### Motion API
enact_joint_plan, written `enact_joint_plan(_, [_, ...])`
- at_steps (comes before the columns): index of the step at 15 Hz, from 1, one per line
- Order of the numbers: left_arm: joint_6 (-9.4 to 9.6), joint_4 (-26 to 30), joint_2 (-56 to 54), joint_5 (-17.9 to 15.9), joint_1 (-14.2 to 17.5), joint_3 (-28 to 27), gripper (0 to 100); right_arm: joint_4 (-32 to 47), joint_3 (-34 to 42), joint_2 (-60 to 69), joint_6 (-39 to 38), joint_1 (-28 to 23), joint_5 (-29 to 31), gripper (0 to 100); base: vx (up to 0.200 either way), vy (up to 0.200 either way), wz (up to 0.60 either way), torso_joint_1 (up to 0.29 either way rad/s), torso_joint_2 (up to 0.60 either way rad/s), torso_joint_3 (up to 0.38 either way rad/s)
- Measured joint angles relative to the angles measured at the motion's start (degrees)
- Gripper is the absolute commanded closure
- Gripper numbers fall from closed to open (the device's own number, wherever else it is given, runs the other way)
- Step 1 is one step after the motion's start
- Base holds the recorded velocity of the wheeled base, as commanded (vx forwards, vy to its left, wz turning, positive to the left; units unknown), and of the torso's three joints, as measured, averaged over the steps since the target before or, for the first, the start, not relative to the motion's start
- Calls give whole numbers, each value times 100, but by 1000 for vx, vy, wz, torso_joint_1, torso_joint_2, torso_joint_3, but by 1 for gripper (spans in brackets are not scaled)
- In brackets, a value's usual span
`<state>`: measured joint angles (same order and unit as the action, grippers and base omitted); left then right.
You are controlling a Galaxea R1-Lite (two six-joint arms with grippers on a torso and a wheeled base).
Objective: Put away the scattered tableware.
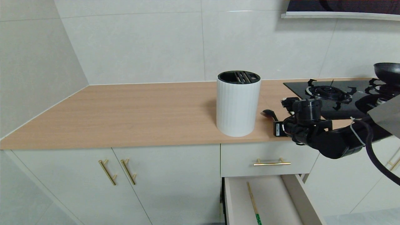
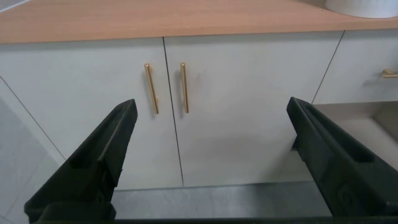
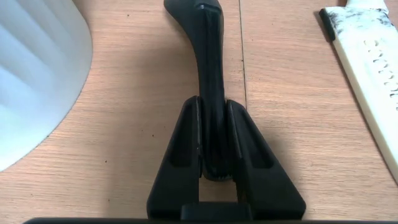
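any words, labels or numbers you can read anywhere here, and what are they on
Grey lettering on the white knife: blurred and cut off at the view's edge, unreadable.
Green end of the chopsticks in the open drawer: too small to tell whether it holds any lettering.
White holder: no print seen.
Nothing legible anywhere.

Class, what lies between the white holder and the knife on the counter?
In the right wrist view, the black spoon lies there, clamped by the right gripper.
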<state>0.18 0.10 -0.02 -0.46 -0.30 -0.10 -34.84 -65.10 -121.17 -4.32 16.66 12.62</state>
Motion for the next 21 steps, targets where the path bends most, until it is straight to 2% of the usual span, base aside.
enact_joint_plan(7, [0, -2, 0, 2, -2, 0, 0, 154, 485, 717, -39, 174, 117, 100, 0, 0, 0, 0, 0, 0])
enact_joint_plan(13, [0, 0, 0, 0, 0, 0, 0, 833, 1824, 2211, -191, 577, 121, 100, 0, 0, 0, 0, 0, 0])
enact_joint_plan(18, [-2, 1, 0, 2, 0, 0, 0, 1276, 2964, 3337, -316, 616, -184, 100, 0, 0, 0, 0, 0, 0])
enact_joint_plan(21, [-2, 0, 0, 2, 1, 0, 0, 1292, 3279, 3621, -293, 616, -228, 100, 0, 0, 0, 0, 0, 0])
